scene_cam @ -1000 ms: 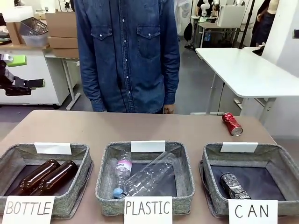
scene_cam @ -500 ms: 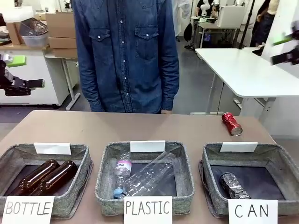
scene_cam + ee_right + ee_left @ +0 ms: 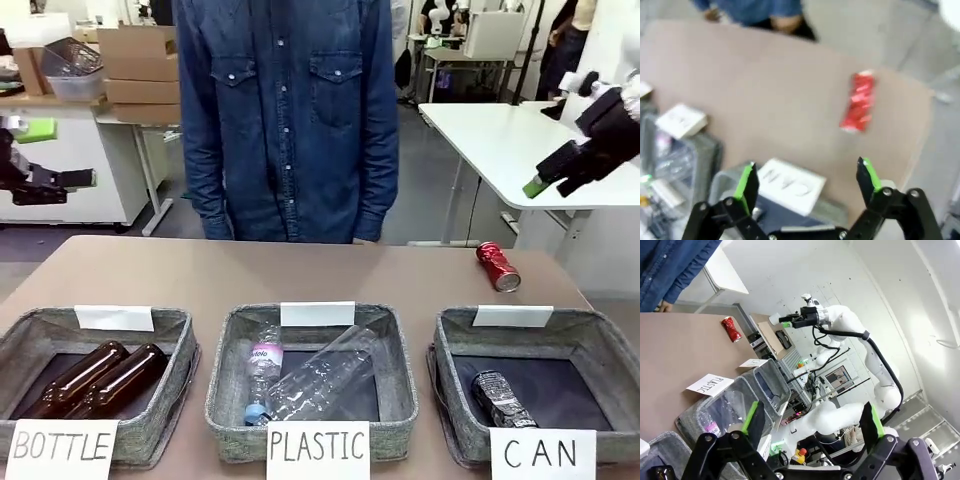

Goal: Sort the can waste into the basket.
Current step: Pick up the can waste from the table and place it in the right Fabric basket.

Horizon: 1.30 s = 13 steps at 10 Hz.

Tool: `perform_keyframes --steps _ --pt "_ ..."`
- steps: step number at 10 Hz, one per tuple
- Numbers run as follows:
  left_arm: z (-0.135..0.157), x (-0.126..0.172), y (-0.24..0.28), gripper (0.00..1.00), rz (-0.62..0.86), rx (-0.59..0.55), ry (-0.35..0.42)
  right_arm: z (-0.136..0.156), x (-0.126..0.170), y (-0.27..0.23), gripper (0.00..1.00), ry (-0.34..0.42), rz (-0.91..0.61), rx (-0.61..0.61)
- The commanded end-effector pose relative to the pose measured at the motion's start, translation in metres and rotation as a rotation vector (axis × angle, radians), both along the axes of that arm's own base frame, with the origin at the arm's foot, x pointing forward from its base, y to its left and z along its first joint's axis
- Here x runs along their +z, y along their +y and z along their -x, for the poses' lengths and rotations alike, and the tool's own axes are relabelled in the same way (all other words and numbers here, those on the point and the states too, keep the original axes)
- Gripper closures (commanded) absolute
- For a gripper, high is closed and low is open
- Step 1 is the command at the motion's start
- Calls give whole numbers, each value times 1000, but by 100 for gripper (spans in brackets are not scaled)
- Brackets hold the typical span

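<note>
We see the dented shiny red metal can (image 3: 497, 266) lying near the table's far right edge, behind the grey woven CAN basket (image 3: 455, 345), our right gripper (image 3: 807, 181) wide and empty.

Red can (image 3: 497, 266) alone on bare tabletop (image 3: 300, 270), nothing beside; person (image 3: 290, 120) behind far edge.

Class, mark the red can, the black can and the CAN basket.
red can (image 3: 497, 266), front view, middle of its side.
black can (image 3: 500, 398), front view, its body.
CAN basket (image 3: 590, 325), front view, far rim.
</note>
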<state>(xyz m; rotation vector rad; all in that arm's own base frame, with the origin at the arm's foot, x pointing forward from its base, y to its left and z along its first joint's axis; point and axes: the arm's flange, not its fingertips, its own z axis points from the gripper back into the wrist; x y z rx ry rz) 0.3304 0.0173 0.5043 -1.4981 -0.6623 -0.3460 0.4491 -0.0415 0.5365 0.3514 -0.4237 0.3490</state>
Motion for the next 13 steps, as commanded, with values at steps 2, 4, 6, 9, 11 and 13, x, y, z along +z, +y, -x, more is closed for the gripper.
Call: perform_keyframes --steps 2,4,6,9,11,13 --pt "-1 3 0 0 13 10 -7 -12 -2 -11 0 -59 89 -14" --pt "-1 3 0 0 13 10 -7 -29 -16 4 0 132 22 -96" --pt "-1 3 0 0 13 10 -7 -87 -78 8 0 218 48 -179" --pt "-1 3 0 0 13 10 -7 -123 -156 5 0 272 177 -312" --pt "-1 3 0 0 13 10 -7 -138 -193 4 0 249 224 -353" --pt "-1 3 0 0 13 10 -7 -150 -221 -1 0 160 326 -419"
